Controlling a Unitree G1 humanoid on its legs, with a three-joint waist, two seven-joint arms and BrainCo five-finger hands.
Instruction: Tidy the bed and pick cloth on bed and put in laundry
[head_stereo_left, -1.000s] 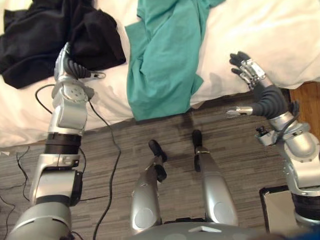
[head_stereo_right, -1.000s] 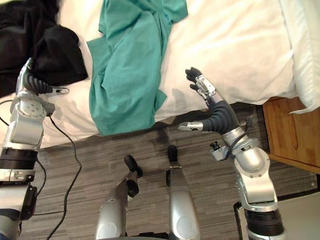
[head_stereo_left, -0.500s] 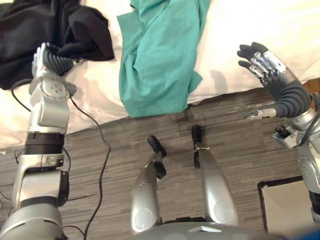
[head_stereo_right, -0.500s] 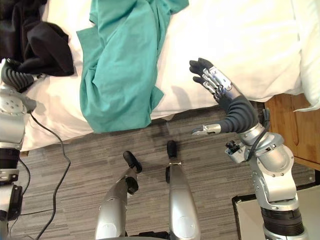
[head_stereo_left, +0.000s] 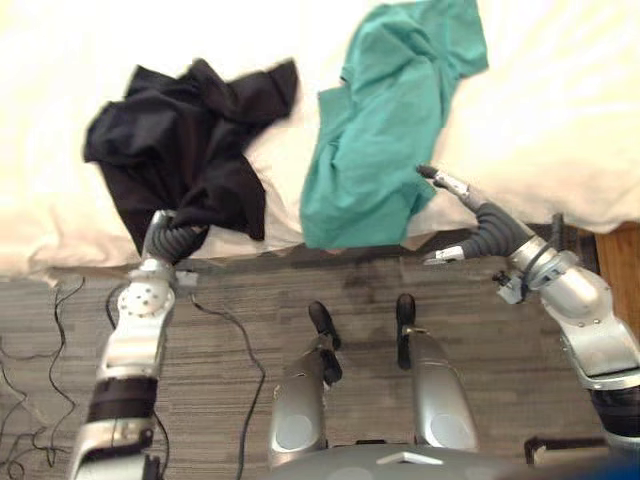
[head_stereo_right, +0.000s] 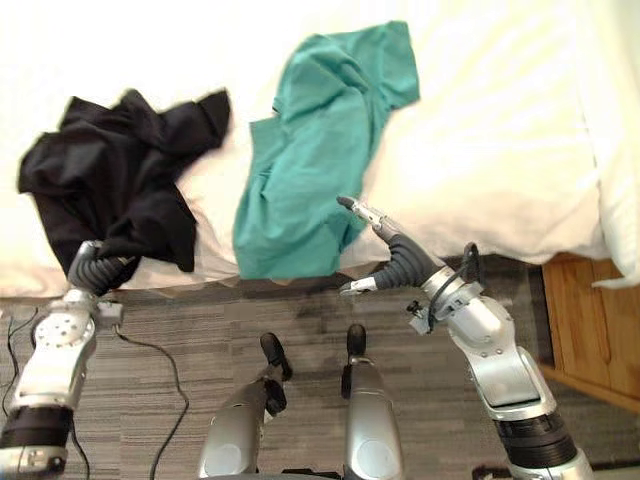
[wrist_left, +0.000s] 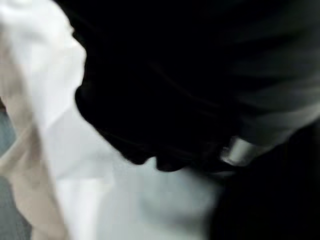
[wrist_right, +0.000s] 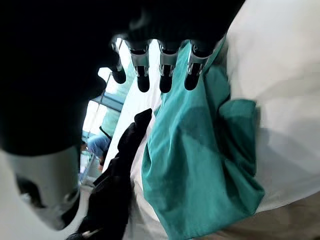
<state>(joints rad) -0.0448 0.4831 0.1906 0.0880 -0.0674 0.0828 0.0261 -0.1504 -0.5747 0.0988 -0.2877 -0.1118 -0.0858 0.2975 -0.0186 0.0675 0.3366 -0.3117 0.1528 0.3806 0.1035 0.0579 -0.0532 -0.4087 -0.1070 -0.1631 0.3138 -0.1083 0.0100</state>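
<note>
Right hand (head_stereo_right: 375, 220) sits at centre right of the head views, its fingers straight and held side by side and its thumb stuck out apart below them, holding nothing. The fingertips reach the lower right edge of the teal cloth (head_stereo_left: 385, 130), just beside it; whether they touch it I cannot tell. That cloth lies crumpled across the white bed (head_stereo_left: 560, 110), its lower end draped over the near edge. The left hand (head_stereo_left: 170, 240), at lower left, is pushed up into the hanging hem of the black cloth (head_stereo_left: 185, 150), closed and gripping it. The black cloth lies bunched at upper left, apart from the teal one. Grey plank floor (head_stereo_left: 230, 310) runs below, with a wooden nightstand (head_stereo_right: 590, 320) at right.
</note>
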